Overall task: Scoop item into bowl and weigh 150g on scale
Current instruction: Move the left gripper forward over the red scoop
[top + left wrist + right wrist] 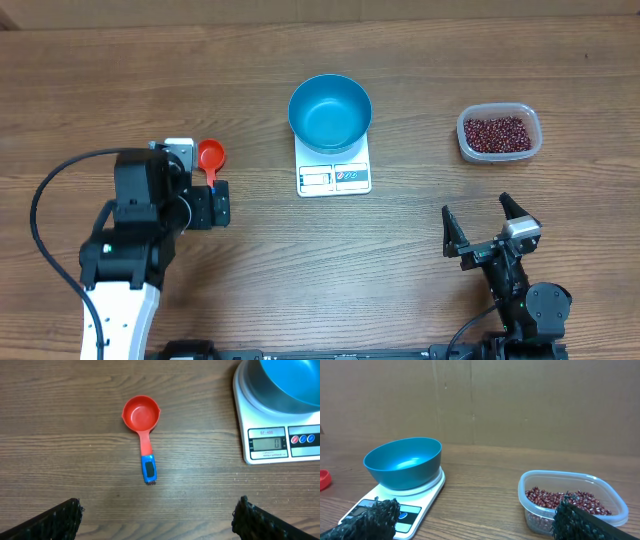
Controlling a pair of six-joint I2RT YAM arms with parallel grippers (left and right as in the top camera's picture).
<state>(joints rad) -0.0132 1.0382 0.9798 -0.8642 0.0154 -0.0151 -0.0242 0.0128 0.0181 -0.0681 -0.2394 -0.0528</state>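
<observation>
The blue bowl [330,112] stands empty on the white scale [334,178], whose display shows zero in the left wrist view. The item, a heap of small maroon beans [496,133], lies in a clear plastic tub at the right. A red scoop with a blue handle [211,157] lies left of the scale. My left gripper [222,203] hovers open just in front of the scoop's handle [149,467], nothing between its fingers [60,520]. My right gripper [478,222] is open near the front right. It faces the bowl [403,462] and beans [565,499].
The clear tub [615,510] is a rounded rectangle without a lid, at the right back of the wooden table. A cardboard wall rises behind the table in the right wrist view. A black cable loops off the left arm [40,200].
</observation>
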